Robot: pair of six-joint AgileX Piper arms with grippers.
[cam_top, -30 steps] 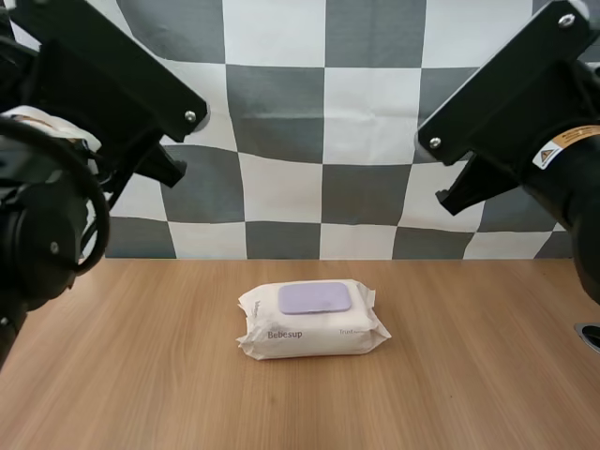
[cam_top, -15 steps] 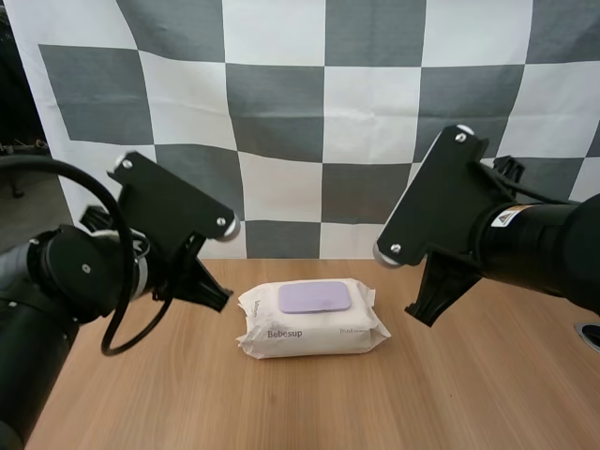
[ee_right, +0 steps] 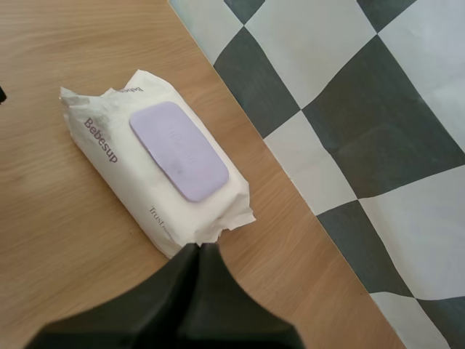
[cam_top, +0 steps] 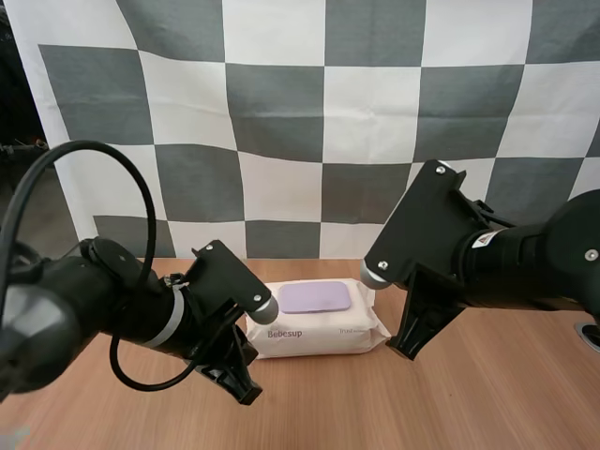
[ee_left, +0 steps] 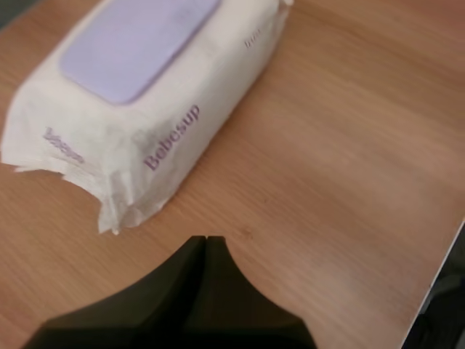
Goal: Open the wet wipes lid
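While my left claw (ee_left: 205, 241) and right claw (ee_right: 198, 249) are both clenched on nothing, the white soft wet wipes pack (cam_top: 314, 323), flat lilac lid (cam_top: 315, 297) closed, lies between them near the wooden table's (cam_top: 469, 403) far edge.

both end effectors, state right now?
Left end effector: closed, empty, beside the wet wipes pack.
Right end effector: closed, empty, by the pack's other end.
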